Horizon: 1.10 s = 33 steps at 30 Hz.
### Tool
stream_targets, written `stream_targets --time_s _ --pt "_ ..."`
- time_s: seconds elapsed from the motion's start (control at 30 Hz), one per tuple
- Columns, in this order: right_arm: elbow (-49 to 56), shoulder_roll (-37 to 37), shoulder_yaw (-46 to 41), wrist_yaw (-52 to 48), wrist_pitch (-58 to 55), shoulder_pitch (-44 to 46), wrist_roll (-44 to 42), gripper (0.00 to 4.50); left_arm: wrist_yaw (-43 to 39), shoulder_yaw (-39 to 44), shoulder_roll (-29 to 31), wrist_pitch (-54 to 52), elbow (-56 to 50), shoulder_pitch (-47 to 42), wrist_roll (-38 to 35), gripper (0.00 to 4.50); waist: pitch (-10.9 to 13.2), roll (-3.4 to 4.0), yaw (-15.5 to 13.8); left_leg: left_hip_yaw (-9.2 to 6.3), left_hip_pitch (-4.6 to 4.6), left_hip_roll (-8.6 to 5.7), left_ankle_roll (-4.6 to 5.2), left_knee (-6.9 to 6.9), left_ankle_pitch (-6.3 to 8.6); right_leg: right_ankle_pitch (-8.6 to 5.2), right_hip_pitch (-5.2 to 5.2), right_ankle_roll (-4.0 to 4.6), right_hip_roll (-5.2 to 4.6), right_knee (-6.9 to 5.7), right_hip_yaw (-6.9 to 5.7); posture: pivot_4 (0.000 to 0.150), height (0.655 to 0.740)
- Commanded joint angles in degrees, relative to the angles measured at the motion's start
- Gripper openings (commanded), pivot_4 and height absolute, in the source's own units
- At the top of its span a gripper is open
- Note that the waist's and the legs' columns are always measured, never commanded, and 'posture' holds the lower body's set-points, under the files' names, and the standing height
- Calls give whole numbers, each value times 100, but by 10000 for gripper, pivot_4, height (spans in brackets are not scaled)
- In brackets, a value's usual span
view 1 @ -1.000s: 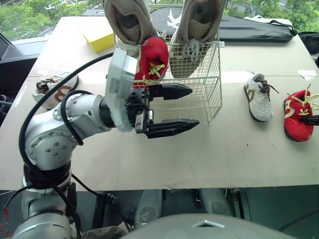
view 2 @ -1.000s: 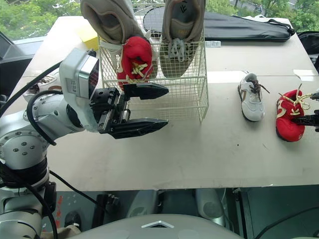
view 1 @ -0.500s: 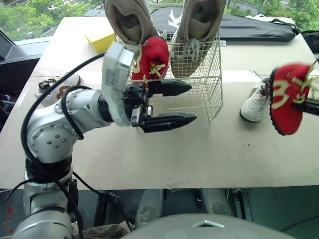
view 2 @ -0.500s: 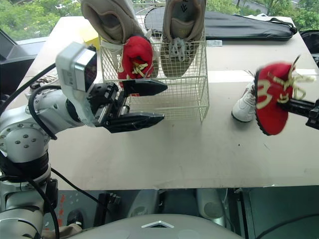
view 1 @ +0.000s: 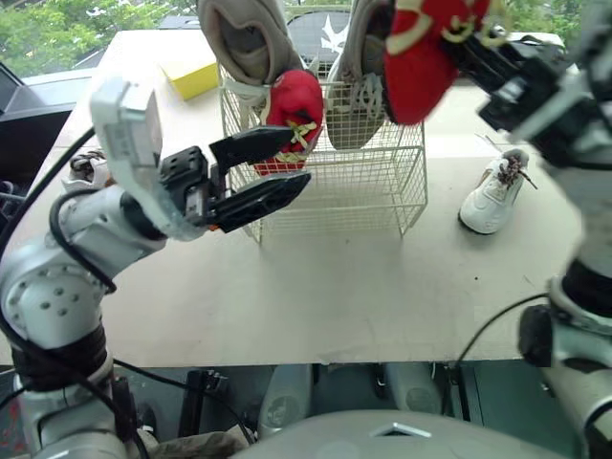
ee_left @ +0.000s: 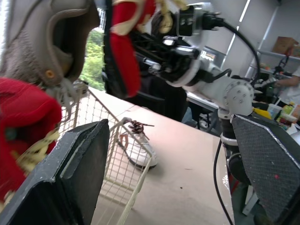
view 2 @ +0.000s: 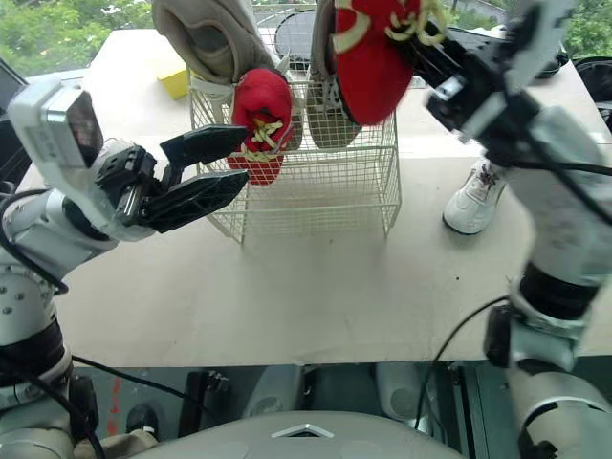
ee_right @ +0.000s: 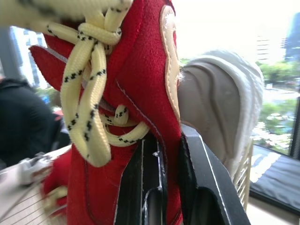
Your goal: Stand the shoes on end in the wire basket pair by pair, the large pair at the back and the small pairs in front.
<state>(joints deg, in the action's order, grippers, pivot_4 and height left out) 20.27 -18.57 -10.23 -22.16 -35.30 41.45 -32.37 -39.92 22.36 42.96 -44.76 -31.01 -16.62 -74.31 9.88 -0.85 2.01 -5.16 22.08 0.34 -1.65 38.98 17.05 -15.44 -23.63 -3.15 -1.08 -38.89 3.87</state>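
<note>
The wire basket (view 1: 382, 182) stands mid-table. Two large beige shoes (view 1: 244, 38) stand on end at its back. One small red shoe (view 1: 296, 100) stands in its front left part. My right gripper (ee_right: 166, 187) is shut on the second red shoe (view 1: 421, 57), held in the air over the basket's right side. My left gripper (view 1: 299, 159) is open and empty, just in front of the basket's left corner. A small white shoe (view 1: 490, 201) lies on the table to the right. Its mate (view 1: 86, 163) lies at the far left, partly behind my left arm.
A yellow block (view 1: 191, 76) sits at the back left of the table. A black bag (view 1: 320, 33) lies across the back behind the basket. The table's front edge (view 1: 316, 361) runs well in front of the basket. A person (ee_left: 293, 86) stands in the background.
My right arm has lifted the red shoe off the table's right side and carried it up and left over the basket. My left gripper has drawn back to the left.
</note>
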Motion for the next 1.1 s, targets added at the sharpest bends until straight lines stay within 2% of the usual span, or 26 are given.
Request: stream_targets --time_s 0.03,0.17,0.4,0.6,0.77,1.0,1.1 --pt "-481 179 252 176 1389 236 891 383 44 282 129 225 -235 -37 -61 45000 0 0 -1 1 0 -4 0 0 0 0 0 0 -4 1 0 1500 7400" --pt "-893 189 710 -123 2560 -105 1604 383 276 441 151 307 -286 18 -139 45000 -1 -1 34 3 -5 -3 0 -1 0 1 1 0 -1 -3 3 1500 7400" --pt "-1085 288 1065 -165 3399 -688 2140 383 514 569 199 362 -402 173 -171 45000 0 0 64 8 -18 0 0 -12 0 2 2 1 6 -11 15 1500 7400" --pt "-2210 425 1382 52 4551 -974 2985 383 461 571 213 425 -380 298 -136 45000 -1 -1 52 11 -18 -1 0 -13 0 2 4 1 4 -5 15 1500 7400" --pt "-2508 376 1459 -142 4512 -1138 2995 383 411 603 266 466 -361 370 -102 45000 -3 -4 57 10 -26 1 0 -13 0 2 9 2 7 -8 16 1500 7400" --pt "-2437 250 1273 -821 3909 -1411 2214 383 369 584 254 553 -378 482 -40 45000 -24 -32 59 9 -47 2 1 -14 1 2 31 1 7 -6 16 1500 7400" --pt "-2315 150 1169 -976 3674 -1339 1997 9318 361 566 251 568 -368 503 -23 45000 -25 -33 44 4 -64 1 25 -14 14 2 50 2 7 -4 11 1500 7400"
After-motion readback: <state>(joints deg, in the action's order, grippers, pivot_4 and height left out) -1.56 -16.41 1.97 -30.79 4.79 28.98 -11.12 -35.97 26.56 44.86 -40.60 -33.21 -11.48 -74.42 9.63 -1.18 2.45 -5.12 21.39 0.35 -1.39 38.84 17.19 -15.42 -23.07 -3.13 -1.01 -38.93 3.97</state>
